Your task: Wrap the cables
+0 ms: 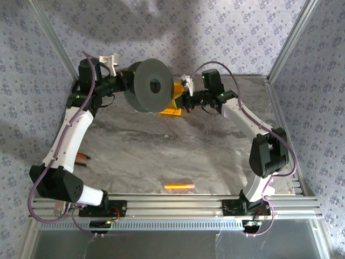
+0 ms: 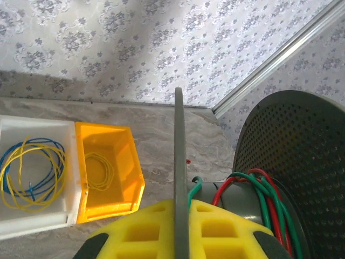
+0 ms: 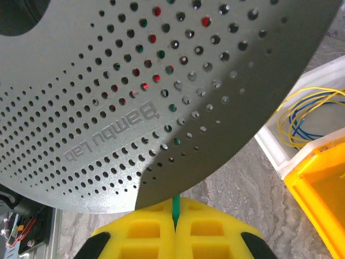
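Left wrist: green cable (image 2: 268, 197) is partly wound on the spool (image 2: 294, 135) — flange clamped in the left hand (image 2: 181, 227), loose end pinched by the right hand (image 3: 175, 229) — wrapping likely unfinished.

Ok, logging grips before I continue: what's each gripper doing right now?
Left gripper: shut on one flange of the grey perforated spool.
Right gripper: shut on the thin green cable.

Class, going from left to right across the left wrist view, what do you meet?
white bin → yellow bin → edge-on flange → cables → perforated flange
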You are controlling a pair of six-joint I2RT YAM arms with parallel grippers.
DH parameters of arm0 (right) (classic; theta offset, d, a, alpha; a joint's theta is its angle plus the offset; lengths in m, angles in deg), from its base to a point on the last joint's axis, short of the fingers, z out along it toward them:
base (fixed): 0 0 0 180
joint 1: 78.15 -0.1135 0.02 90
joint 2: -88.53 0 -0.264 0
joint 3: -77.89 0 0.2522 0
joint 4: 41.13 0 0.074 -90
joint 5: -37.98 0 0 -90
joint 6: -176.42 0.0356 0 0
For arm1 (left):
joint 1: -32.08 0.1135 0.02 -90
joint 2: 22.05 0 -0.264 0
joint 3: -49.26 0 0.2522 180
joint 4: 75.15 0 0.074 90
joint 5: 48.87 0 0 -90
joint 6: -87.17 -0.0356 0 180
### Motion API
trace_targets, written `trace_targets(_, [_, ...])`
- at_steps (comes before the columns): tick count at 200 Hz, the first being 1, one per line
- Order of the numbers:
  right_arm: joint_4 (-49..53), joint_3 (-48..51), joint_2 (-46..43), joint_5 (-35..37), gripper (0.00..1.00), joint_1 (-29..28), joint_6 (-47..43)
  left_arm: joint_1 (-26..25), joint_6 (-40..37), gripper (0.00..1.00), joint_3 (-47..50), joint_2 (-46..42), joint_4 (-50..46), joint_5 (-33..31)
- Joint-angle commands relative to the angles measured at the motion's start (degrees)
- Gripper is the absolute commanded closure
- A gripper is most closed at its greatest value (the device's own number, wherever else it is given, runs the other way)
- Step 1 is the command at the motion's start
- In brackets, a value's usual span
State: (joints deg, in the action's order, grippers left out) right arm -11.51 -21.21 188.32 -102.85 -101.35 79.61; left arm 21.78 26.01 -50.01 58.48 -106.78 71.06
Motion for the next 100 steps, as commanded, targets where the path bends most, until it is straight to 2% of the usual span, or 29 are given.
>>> trace_targets(1, [14.65,1.59,2.75,-0.35,1.0,-0.12,-2.99,5.28,4.61,1.0,-2.92,-5.11,20.5,-14.91])
trace_targets(46, [18.04,0.79,4.33,0.43,1.0,-2.17,-5.39,6.34,4.42,1.0,-2.86,-5.69,18.98,-18.91])
trace_targets(73, [19.74,0.44,5.23,0.86,1.0,-2.56,-5.85,6.31,2.2,1.0,-5.19,-4.92,13.6,-21.21])
trace_targets(100, [20.53,-1.45,7.14,-1.1,1.0,-2.41,-4.29,5.55,0.48,1.0,-6.03,-3.99,12.87,-16.39])
